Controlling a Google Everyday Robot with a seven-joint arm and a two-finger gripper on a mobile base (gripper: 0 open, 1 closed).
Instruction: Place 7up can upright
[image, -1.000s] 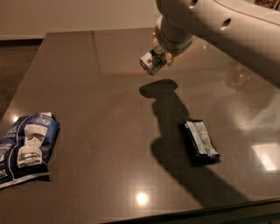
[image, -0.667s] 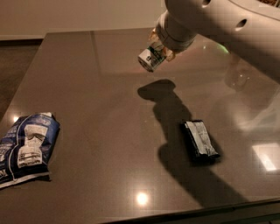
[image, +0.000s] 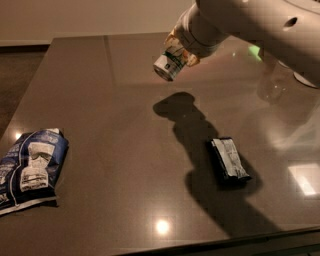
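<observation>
The 7up can (image: 170, 62) is silver-white with green lettering. It hangs tilted in the air above the far middle of the dark table (image: 115, 130), its silver end pointing down and to the left. My gripper (image: 179, 50) is shut on the can's upper part, at the end of the white arm that comes in from the upper right. The can's shadow (image: 175, 105) falls on the table just below it. The can does not touch the table.
A blue and white snack bag (image: 30, 167) lies at the table's left edge. A small dark packet (image: 228, 159) lies right of centre. The table's front edge runs along the bottom. Floor lies past the left edge.
The arm has carried the can a little to the left and slightly up. The can stays tilted in the gripper. The bag and packet have not moved.
</observation>
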